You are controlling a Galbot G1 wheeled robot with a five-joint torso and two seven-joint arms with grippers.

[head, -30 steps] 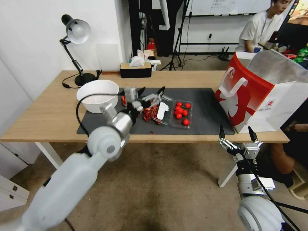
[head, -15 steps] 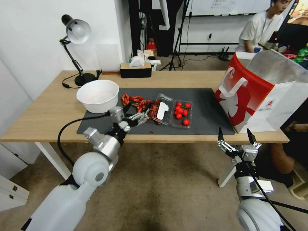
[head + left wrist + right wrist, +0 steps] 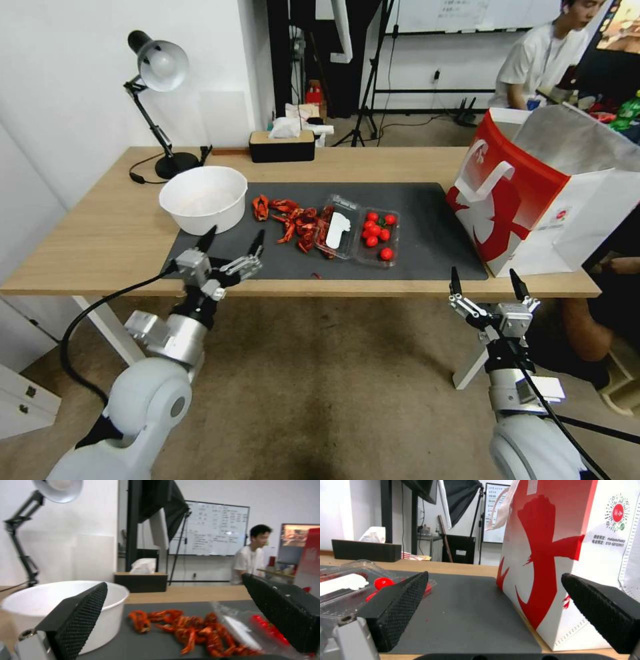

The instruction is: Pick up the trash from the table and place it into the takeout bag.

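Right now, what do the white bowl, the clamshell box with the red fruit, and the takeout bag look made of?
White bowl: matte, probably paper or plastic; thin rolled rim.
Clamshell box: clear glossy plastic; fruit shows through, edges glint.
Takeout bag: looks like paper with a printed red face and crinkled silvery lining, likely foil.

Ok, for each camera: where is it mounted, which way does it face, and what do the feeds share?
Head view: high, looking down over the table; left gripper and right gripper, both open, at the near edge.
Left wrist view: low, between the fingers, facing the white bowl and crayfish shells.
Right wrist view: low, between the fingers, facing the takeout bag.
Shared: both wrist views catch the clear tomato box and tissue box.
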